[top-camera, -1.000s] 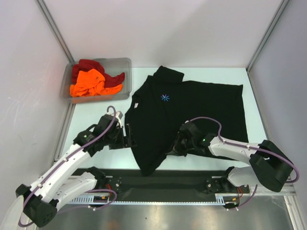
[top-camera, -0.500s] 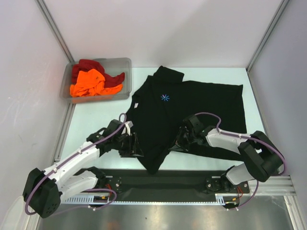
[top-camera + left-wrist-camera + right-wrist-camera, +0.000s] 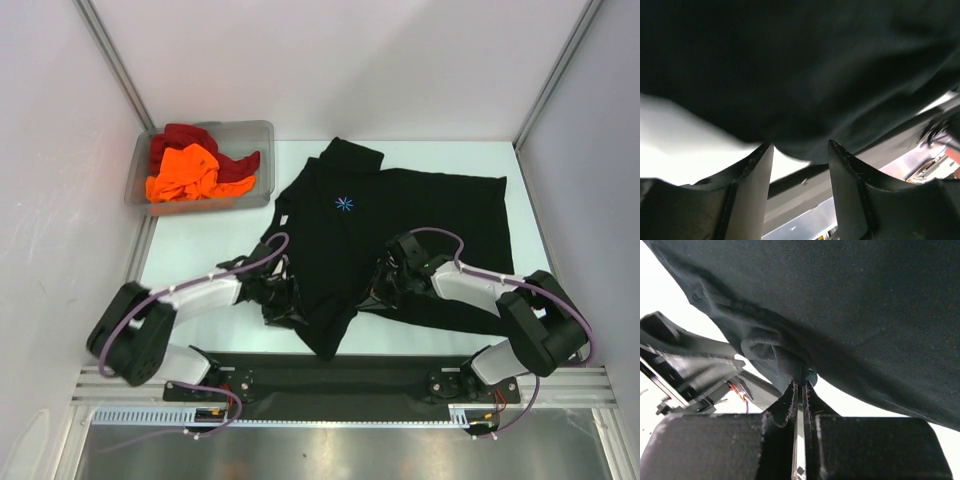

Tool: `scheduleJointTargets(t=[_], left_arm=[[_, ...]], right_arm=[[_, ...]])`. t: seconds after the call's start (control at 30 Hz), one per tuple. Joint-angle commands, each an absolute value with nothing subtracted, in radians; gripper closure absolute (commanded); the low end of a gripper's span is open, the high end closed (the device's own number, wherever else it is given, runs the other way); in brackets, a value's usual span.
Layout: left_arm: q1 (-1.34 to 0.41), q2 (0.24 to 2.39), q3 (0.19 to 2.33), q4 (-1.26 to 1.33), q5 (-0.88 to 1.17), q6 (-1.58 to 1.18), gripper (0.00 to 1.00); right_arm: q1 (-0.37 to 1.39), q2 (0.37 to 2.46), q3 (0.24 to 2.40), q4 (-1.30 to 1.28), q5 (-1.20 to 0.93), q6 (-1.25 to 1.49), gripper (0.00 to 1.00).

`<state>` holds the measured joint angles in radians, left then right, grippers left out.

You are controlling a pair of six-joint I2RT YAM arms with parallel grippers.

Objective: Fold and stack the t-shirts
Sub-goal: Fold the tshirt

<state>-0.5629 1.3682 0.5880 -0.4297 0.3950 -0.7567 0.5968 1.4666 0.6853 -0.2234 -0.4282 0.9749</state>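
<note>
3 shirts: 1 black t-shirt (image 3: pixel 420 210) lies collar-left, long axis left-right; 1 orange t-shirt (image 3: pixel 185 170) and 1 dark red t-shirt (image 3: pixel 185 135) sit in 1 bin (image 3: pixel 255 128). The left gripper's (image 3: pixel 283 300) jaws are apart; the right gripper (image 3: pixel 385 290) pinches the black cloth.

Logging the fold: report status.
Right gripper shut on black shirt. Left gripper open at its edge. Orange shirt, red shirt in bin. Nothing blocking.

Table (image 3: pixel 200 245): the spread t-shirt (image 3: pixel 420 210) lies across its middle and right.
Bin (image 3: pixel 262 130): at the table's far left corner, just left of the spread t-shirt's far end.
In the bin: the upper t-shirt (image 3: pixel 185 172) lies bundled on the lower t-shirt (image 3: pixel 185 135).
Left gripper (image 3: pixel 283 300): at the spread t-shirt's near left edge.
Right gripper (image 3: pixel 375 297): to the right of the left gripper, at the near hem, with cloth between its fingers.
</note>
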Motion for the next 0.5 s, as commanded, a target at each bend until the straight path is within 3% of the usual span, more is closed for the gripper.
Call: scheduleJointTargets(t=[0.0, 0.27, 0.47], left_arm=[[-0.543, 1.477, 0.718, -0.383, 0.350, -0.710, 0.46], [-0.463, 1.575, 0.926, -0.509, 0.226, -0.605, 0.46], [-0.462, 1.477, 0.991, -0.660, 0.078, -0.525, 0.45]], right_arm=[[0.586, 1.457, 0.695, -0.226, -0.454, 0.951, 0.96], [0.571, 1.453, 0.727, -0.296, -0.457, 0.879, 0.87], [0.540, 1.404, 0.770, -0.463, -0.396, 0.789, 0.63]])
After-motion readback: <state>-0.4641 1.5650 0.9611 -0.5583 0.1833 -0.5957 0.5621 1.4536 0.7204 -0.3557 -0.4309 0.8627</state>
